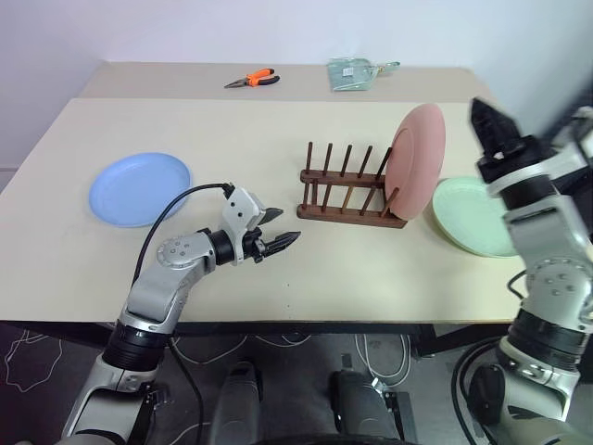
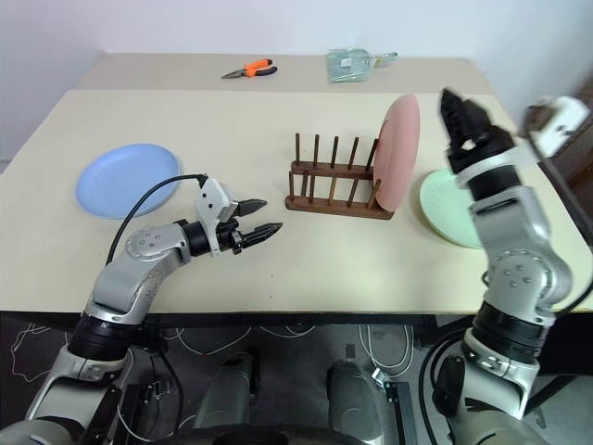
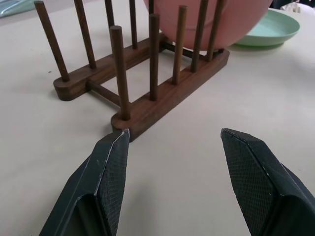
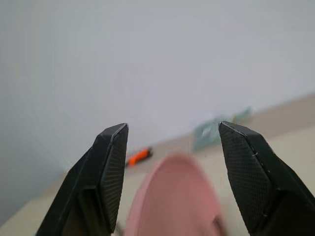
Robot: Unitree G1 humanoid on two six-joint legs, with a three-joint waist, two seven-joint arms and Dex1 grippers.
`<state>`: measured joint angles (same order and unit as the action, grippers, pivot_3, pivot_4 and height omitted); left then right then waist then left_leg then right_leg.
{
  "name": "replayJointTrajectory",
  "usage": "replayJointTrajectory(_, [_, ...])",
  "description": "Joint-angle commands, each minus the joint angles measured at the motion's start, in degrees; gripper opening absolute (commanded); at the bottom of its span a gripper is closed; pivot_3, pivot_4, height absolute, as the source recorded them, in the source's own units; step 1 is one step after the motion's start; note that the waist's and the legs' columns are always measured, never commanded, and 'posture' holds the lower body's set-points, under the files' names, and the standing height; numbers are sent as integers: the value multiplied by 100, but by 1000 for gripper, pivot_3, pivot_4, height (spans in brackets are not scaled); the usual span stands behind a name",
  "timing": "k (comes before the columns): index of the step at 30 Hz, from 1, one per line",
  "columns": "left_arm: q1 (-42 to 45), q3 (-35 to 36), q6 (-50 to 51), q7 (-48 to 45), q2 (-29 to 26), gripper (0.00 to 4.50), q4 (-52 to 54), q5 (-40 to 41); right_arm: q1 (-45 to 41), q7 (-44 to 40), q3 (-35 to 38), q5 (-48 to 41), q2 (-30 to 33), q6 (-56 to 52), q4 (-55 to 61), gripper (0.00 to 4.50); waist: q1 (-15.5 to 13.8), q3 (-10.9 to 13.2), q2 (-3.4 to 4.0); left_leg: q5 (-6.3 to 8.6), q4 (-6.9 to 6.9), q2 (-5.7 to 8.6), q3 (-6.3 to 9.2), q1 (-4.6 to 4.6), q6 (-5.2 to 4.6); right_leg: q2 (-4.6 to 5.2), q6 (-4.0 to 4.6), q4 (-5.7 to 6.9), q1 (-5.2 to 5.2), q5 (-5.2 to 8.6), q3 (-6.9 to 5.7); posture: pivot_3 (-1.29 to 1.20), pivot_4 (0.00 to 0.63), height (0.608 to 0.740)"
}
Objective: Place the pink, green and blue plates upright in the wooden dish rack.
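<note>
The pink plate (image 1: 415,160) stands upright in the right end slot of the wooden dish rack (image 1: 347,190). Just right of the rack, the green plate (image 1: 473,215) lies flat on the table. At the left side lies the blue plate (image 1: 139,188), also flat. My left gripper (image 1: 283,227) hovers low over the table a little left of the rack, open and empty, pointing at the rack (image 3: 147,103). My right gripper (image 1: 491,125) is raised to the right of the pink plate's (image 4: 177,201) top edge, open, with nothing between its fingers.
Orange-handled pliers (image 1: 252,80) and a green dustpan (image 1: 352,72) lie at the far side of the beige table (image 1: 278,130). The rack's left slots stand free. The green plate reaches close to the table's right edge.
</note>
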<state>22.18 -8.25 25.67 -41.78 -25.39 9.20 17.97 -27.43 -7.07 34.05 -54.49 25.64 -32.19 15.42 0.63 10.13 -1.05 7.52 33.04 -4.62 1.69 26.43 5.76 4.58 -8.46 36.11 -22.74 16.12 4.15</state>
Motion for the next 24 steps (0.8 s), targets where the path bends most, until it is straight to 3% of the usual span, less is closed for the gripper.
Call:
replayJointTrajectory(1, [3,-41,-128,-76,-8,3043,148,-62,445,-254,260,338,533,79,-161,3478,3,-1,-1,0,0,0,0,-1,0,0,0,0,0,0,0,0,150,740])
replayJointTrajectory(3, [9,-75,-151,-122,-17,3043,116,-96,1077,-507,-312,1269,1088,119,-172,4295,1,-1,-1,1,1,0,0,-1,-1,0,1,-3,3,1,-1,0,150,740])
replayJointTrajectory(4, [12,-84,-157,-136,-13,3043,108,-106,1427,-699,-711,1780,1391,224,-140,4461,8,-2,1,1,1,1,0,-2,-2,1,1,-4,4,1,1,0,150,740])
replayJointTrajectory(7, [33,-105,-168,-176,11,3043,70,-134,2213,-1137,-1645,2974,1997,638,-216,4461,43,-8,13,2,3,1,-4,-4,-3,2,2,-3,0,1,7,0,150,740])
replayJointTrajectory(14, [76,-159,-199,-224,58,3043,26,-219,2401,-1352,-2653,4405,2149,1087,-962,4461,26,-13,25,2,9,2,-7,-5,-3,1,1,-3,-2,0,11,0,150,740])
replayJointTrajectory(17, [69,-131,-204,-227,52,3043,28,-240,2250,-1332,-2713,4643,2058,1093,-1322,3638,-2,-13,25,2,9,5,-6,-3,-3,2,1,-5,0,1,11,0,150,740])
replayJointTrajectory(24, [-6,-119,-243,-206,27,3043,52,-286,2115,-1293,-2604,4899,1936,1267,-1573,55,5,-13,25,2,9,5,-5,-3,-3,1,-1,-4,1,1,11,0,150,740])
